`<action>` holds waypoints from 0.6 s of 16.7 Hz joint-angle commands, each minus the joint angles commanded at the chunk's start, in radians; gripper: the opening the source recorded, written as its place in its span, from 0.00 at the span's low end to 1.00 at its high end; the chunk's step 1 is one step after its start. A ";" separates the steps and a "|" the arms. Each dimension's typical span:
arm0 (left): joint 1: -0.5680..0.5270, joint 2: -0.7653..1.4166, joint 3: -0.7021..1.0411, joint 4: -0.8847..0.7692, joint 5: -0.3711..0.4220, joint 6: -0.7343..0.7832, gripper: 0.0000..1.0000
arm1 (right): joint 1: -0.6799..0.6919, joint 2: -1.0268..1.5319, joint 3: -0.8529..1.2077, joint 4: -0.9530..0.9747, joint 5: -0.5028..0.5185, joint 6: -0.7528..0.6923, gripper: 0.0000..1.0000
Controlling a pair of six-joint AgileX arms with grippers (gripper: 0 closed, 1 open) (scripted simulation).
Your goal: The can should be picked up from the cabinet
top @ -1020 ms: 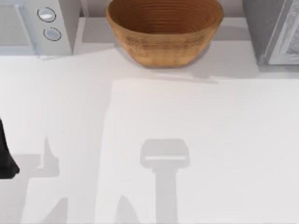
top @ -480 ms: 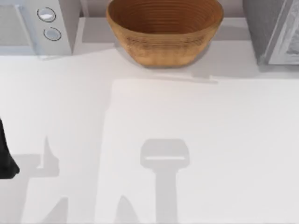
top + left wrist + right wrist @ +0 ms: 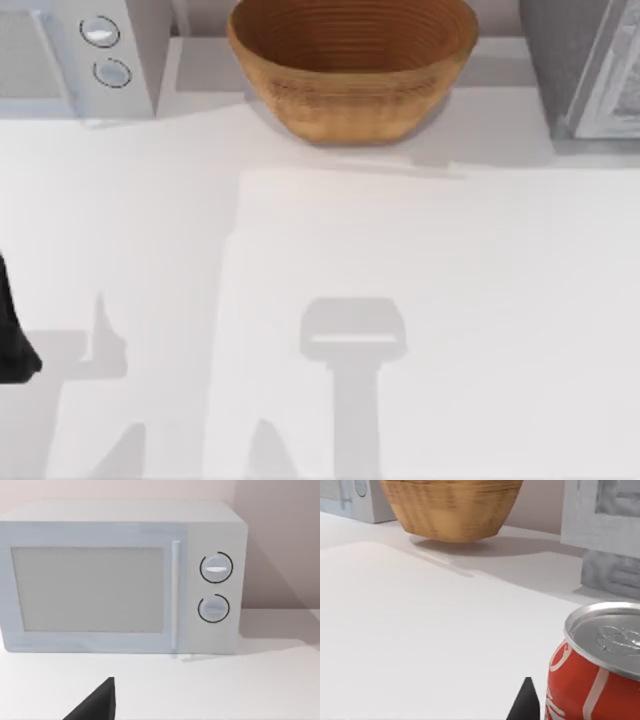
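Observation:
A red can (image 3: 592, 672) with a silver lid stands upright, very close in the right wrist view. A black tip of my right gripper (image 3: 525, 704) shows right beside it, and whether they touch I cannot tell. The grey cabinet (image 3: 575, 70) stands at the table's back right corner, and it rises behind the can (image 3: 607, 520) in the right wrist view. My left arm (image 3: 12, 335) rests at the table's left edge. A dark tip of my left gripper (image 3: 97, 706) points toward the microwave.
A white microwave (image 3: 85, 55) with two round knobs sits at the back left, door shut (image 3: 90, 587). A woven brown basket (image 3: 352, 65) stands at the back middle. The white tabletop (image 3: 400, 260) stretches in front of them.

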 joint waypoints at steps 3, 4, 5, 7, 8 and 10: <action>0.000 0.000 0.000 0.000 0.000 0.000 1.00 | 0.007 -0.012 0.025 -0.192 0.000 -0.155 0.00; 0.000 0.000 0.000 0.000 0.000 0.000 1.00 | 0.009 -0.015 0.031 -0.241 0.000 -0.195 0.00; 0.000 0.000 0.000 0.000 0.000 0.000 1.00 | 0.011 -0.018 0.037 -0.282 0.000 -0.229 0.00; 0.000 0.000 0.000 0.000 0.000 0.000 1.00 | 0.013 -0.021 0.044 -0.334 -0.001 -0.272 0.00; 0.000 0.000 0.000 0.000 0.000 0.000 1.00 | 0.013 -0.022 0.045 -0.345 -0.001 -0.280 0.00; 0.000 0.000 0.000 0.000 0.000 0.000 1.00 | 0.013 -0.022 0.045 -0.345 -0.001 -0.280 0.00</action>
